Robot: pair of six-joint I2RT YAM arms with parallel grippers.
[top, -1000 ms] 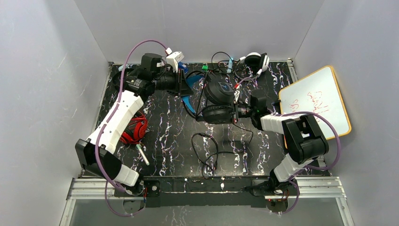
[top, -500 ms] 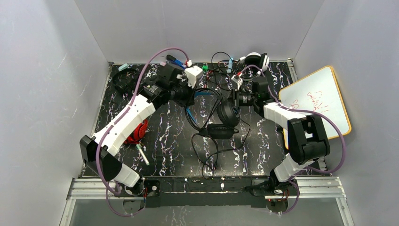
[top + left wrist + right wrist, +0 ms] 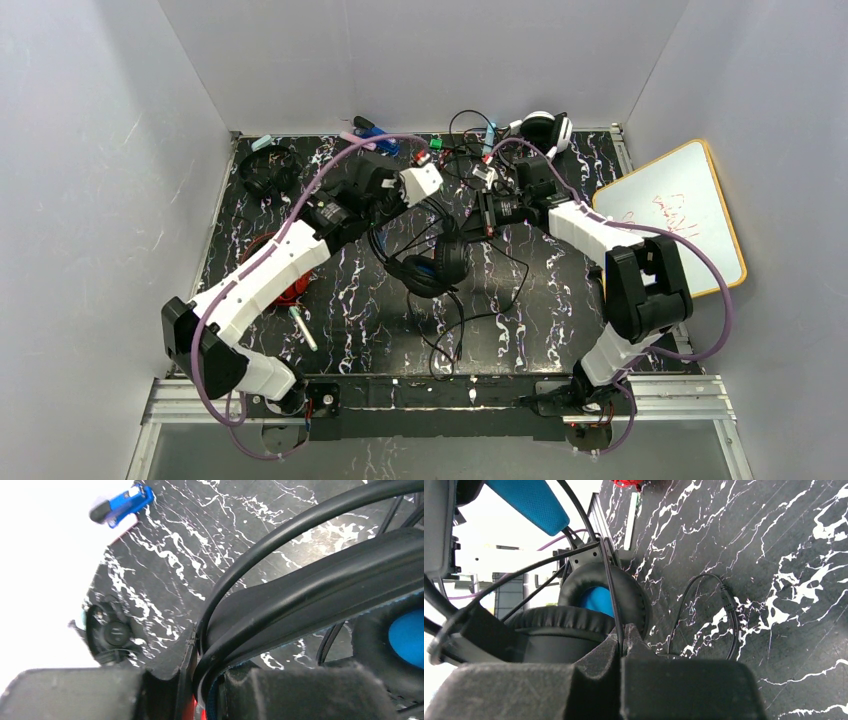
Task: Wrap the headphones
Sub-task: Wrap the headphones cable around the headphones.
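Observation:
The black headphones with blue padding (image 3: 432, 268) hang above the middle of the table, ear cups lowest. My left gripper (image 3: 408, 207) is shut on their headband (image 3: 310, 595), which runs between the pads (image 3: 165, 680). The right gripper (image 3: 472, 214) is shut on their thin black cable (image 3: 610, 587), pinched at the fingertips (image 3: 621, 642). In the right wrist view the ear cups (image 3: 599, 600) hang just beyond the jaws. A red pair (image 3: 288, 283) lies partly under the left arm. An all-black pair (image 3: 265, 170) sits at the back left.
Loose cable loops (image 3: 450, 330) with a plug (image 3: 725, 600) trail over the table's front centre. A white-and-black headset (image 3: 545, 128) and tangled wires sit at the back. A whiteboard (image 3: 680, 215) leans on the right. A marker (image 3: 303, 328) lies front left, a blue clip (image 3: 122, 504) at the back.
The left arm came down and turned with the headband. The right gripper moved slightly up and back and closed fully. The ear cups dropped and shifted left.

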